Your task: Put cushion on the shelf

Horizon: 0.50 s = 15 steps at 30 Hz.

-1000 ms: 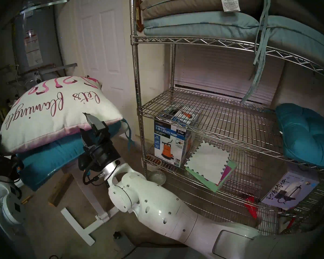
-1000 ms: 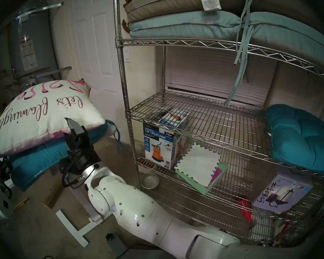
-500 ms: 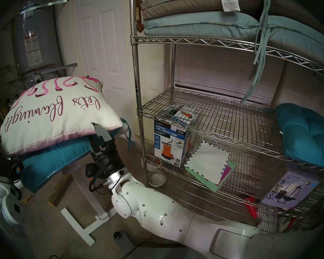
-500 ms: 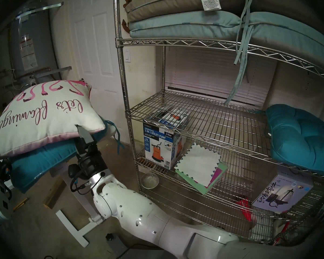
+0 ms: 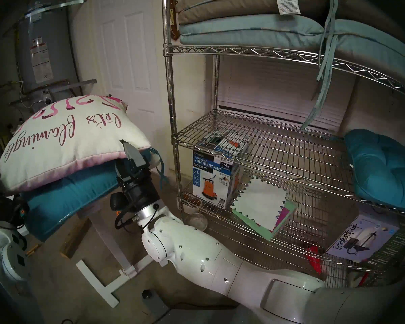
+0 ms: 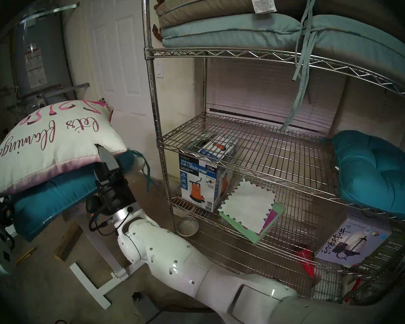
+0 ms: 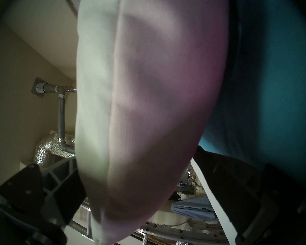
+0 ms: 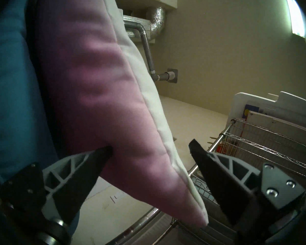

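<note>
The cushion (image 5: 63, 141) lies on a teal cushion (image 5: 63, 199), left of the shelf (image 5: 267, 143). The right gripper (image 8: 150, 151) is spread wide around its corner, not squeezing. Next it must pinch, then lift.

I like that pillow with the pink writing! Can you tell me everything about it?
The pillow is square, plump, soft-looking white fabric with pink cursive writing and pink flamingo shapes on top; its underside is pink. It lies tilted on a teal cushion, not on the shelf. The right pincer is open around one corner, one finger pressing the pink side.
</note>
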Tool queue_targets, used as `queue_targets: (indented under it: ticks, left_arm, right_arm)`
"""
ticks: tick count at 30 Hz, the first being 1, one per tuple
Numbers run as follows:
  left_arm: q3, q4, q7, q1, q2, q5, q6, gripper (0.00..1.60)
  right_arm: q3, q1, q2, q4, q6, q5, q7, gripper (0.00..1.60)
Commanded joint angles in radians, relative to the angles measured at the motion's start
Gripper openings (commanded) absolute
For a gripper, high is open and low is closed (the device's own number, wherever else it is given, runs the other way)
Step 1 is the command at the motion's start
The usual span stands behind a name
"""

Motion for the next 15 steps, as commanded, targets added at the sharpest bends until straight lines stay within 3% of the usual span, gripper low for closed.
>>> queue_targets:
  ticks: [1, 15]
  left_arm:
    - [0.001, -0.022, 0.001, -0.003, 0.004, 0.004, 0.001, 1.60]
    - [0.000, -0.022, 0.000, -0.005, 0.003, 0.006, 0.001, 1.60]
  right_arm:
    - [-0.022, 0.025, -0.060, 0.028, -0.016, 0.013, -0.008, 1.60]
    - [0.032, 0.060, -0.028, 0.109, -0.059, 0.027, -0.031, 1.60]
